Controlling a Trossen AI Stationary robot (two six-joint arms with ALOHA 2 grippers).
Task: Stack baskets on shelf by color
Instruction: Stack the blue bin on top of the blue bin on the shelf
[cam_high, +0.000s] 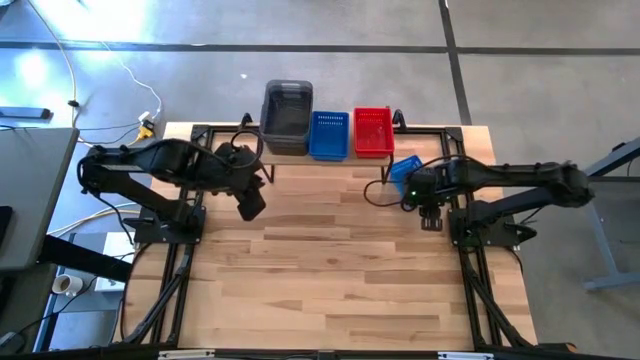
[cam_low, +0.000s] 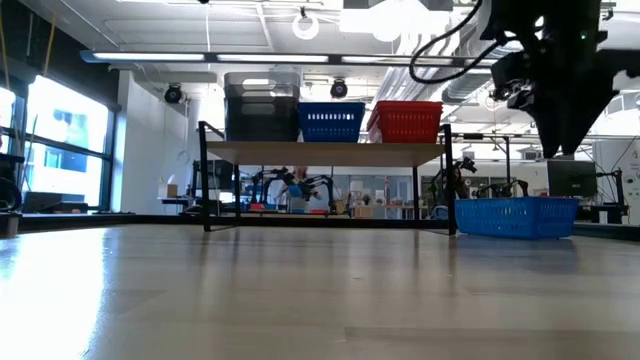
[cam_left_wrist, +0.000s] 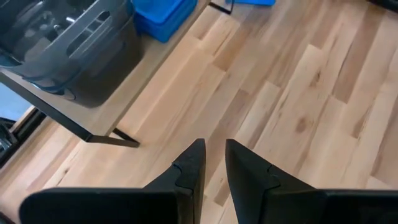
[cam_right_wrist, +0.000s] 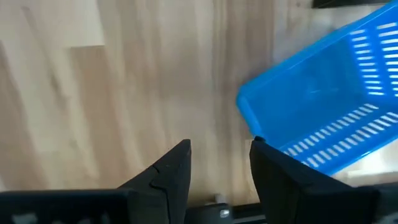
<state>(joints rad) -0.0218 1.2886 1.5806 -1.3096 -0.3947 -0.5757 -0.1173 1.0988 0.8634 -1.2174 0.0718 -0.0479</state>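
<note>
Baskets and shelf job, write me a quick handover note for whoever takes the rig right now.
Left gripper: empty, fingers a narrow gap apart, over bare table in front of the shelf's left end.
Right gripper: open, empty, above the table beside a loose blue basket near the shelf's right end.
On the shelf: grey stack, blue stack, red stack, left to right.
Done: those stacks are sorted by colour; how many baskets each holds is unclear.
Left: put the loose blue basket on the blue stack.

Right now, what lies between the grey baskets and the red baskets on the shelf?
The blue baskets stand between the grey baskets and the red baskets on the shelf, as the high and low views both show.
</note>
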